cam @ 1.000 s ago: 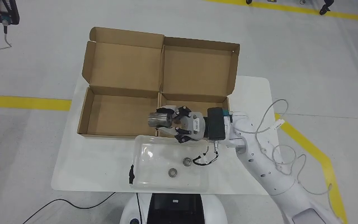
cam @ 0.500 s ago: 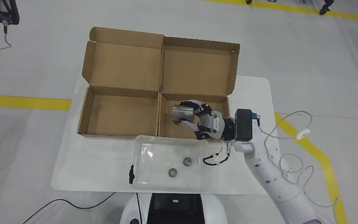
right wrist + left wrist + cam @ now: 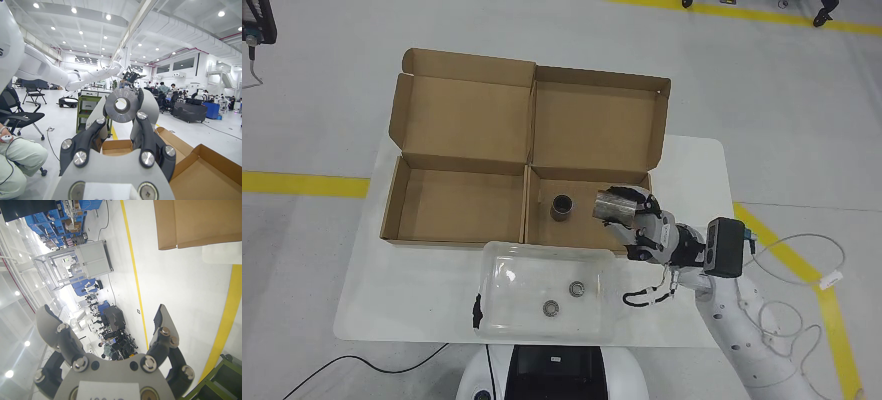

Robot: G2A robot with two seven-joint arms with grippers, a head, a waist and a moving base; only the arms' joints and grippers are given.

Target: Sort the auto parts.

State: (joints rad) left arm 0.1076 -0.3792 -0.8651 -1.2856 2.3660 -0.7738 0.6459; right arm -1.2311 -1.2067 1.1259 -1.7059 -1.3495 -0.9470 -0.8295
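- Over the right cardboard box (image 3: 582,228), near its front-right corner: steel sleeve (image 3: 610,204), clamped in the right gripper (image 3: 627,215), bore axis in line with the gripper.
- Second sleeve (image 3: 562,206): on the box floor, to the gripper's left.
- Left gripper (image 3: 103,311): spread, empty, judged farther off.

There's the right arm (image 3: 747,325), a smooth, glossy white shell in rounded segments, capped at the wrist by a black box (image 3: 724,247) with a teal plug. A thin white cable (image 3: 802,238) loops off it, and a black cable (image 3: 642,296) curls underneath. The right hand (image 3: 122,106) shows pale grey fingers on black linkages, round silver screws (image 3: 80,158), a grey palm plate and a white label. Over to the left hand (image 3: 103,315): the same grey plate and silver screws, plus a ribbed black pad (image 3: 157,319) on one finger. Farther off is the left arm (image 3: 56,75), white and jointed.
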